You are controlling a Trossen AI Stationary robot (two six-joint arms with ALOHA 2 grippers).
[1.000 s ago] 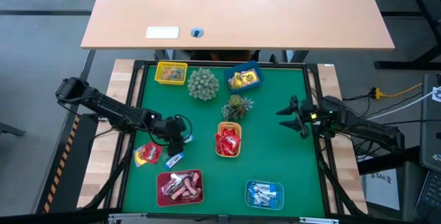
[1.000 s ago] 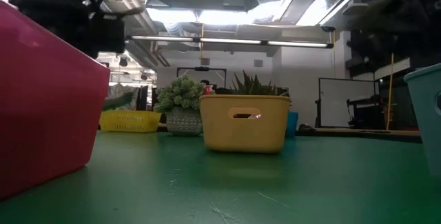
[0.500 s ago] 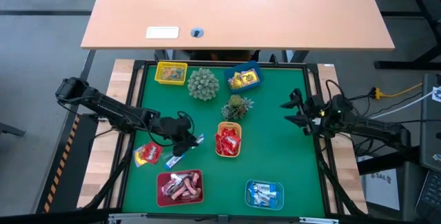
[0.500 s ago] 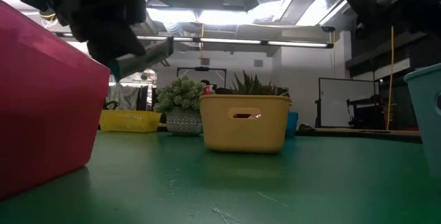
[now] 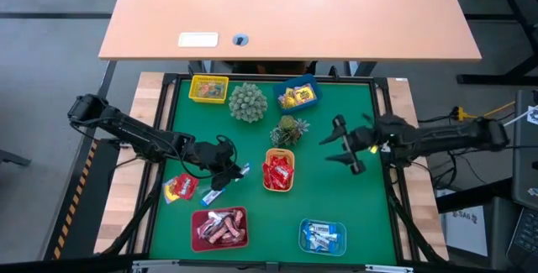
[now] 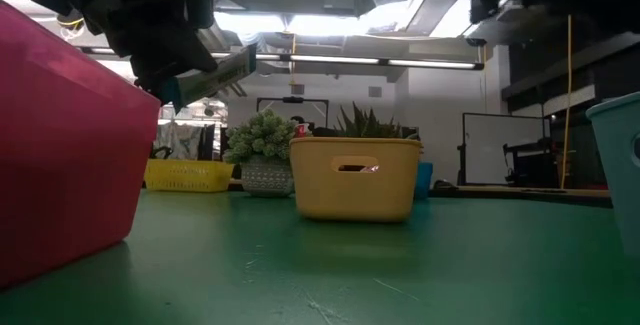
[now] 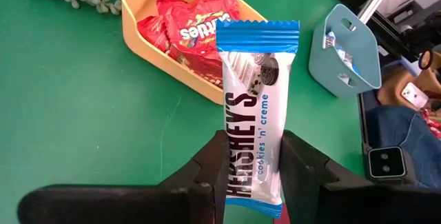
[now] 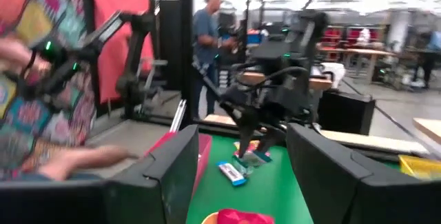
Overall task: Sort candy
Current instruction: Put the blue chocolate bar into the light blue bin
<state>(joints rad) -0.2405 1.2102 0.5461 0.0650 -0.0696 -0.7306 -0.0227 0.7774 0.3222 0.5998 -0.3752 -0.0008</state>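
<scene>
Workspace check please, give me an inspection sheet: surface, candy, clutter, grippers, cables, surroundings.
Surface: green mat, no spills seen.
Job's things: blue-white Hershey's bar held; another blue-white candy and a red packet loose; the rest sorted into trays.
Clutter: two spiky plant balls near the far trays.
Grippers: left gripper shut on the bar above the mat; right gripper open, empty, over the right side.
Cables: bundles off the table's right edge.
Surroundings: wooden desk beyond; people in the right wrist view.
</scene>
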